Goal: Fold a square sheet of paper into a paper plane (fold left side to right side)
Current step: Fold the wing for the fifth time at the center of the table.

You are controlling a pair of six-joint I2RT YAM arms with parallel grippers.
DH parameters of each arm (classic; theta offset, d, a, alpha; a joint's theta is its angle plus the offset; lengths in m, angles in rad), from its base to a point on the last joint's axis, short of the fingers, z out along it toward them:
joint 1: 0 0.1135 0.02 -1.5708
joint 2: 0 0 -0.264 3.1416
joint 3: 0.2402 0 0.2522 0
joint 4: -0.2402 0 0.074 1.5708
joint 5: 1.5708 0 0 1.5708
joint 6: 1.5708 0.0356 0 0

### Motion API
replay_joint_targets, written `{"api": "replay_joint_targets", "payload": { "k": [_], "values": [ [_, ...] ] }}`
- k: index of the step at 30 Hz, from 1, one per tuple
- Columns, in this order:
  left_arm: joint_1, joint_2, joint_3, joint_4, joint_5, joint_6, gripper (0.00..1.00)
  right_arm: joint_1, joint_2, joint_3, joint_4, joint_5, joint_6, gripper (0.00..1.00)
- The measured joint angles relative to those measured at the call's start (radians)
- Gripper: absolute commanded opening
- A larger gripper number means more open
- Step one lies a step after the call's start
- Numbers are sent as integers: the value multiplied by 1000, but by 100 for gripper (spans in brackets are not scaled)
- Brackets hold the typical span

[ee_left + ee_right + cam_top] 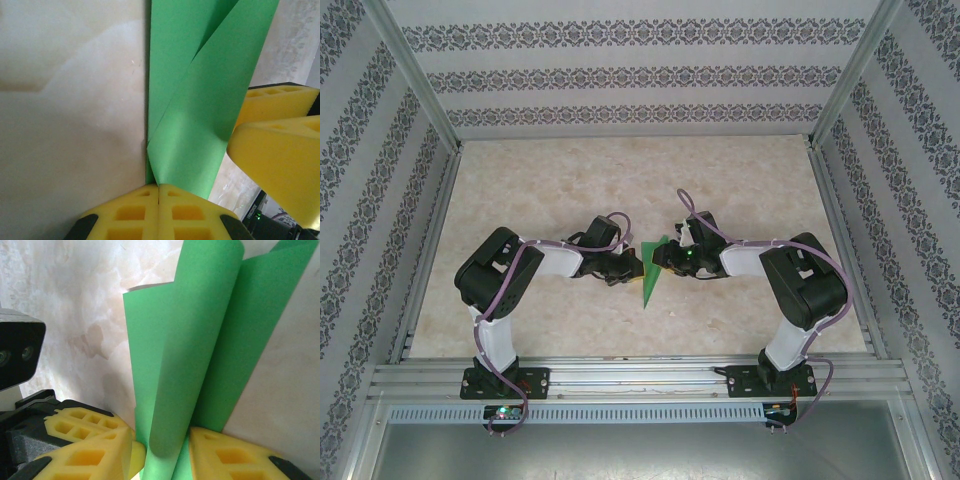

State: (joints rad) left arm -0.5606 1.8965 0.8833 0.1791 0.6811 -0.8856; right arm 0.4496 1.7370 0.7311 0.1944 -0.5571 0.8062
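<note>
The green sheet of paper [650, 282] lies mid-table between both grippers, folded into a long narrow pointed shape. My left gripper [627, 268] comes at it from the left. In the left wrist view the left gripper [159, 186] has its yellow foam jaws pressed together, pressing on the left edge of the paper [200, 100]. My right gripper [666, 262] meets the sheet from the right. In the right wrist view a curled loop of the paper [175, 365] stands up between the right gripper's [161, 447] jaws, which are open around it.
The beige marbled table top [620, 180] stretches behind the arms. Patterned walls [620, 80] enclose it on three sides, and a metal rail [640, 375] runs along the near edge. The right gripper's yellow fingers [280, 155] crowd the left wrist view.
</note>
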Motion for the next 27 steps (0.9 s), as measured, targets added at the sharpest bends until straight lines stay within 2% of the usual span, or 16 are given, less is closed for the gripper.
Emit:
{"api": "replay_joint_targets", "payload": {
  "k": [22, 27],
  "values": [
    [1, 5, 10, -16, 3, 1, 0, -16, -50, -26, -13, 18, 2, 38],
    [1, 5, 10, -16, 3, 1, 0, -22, -95, -27, -33, 18, -2, 31]
  ]
}}
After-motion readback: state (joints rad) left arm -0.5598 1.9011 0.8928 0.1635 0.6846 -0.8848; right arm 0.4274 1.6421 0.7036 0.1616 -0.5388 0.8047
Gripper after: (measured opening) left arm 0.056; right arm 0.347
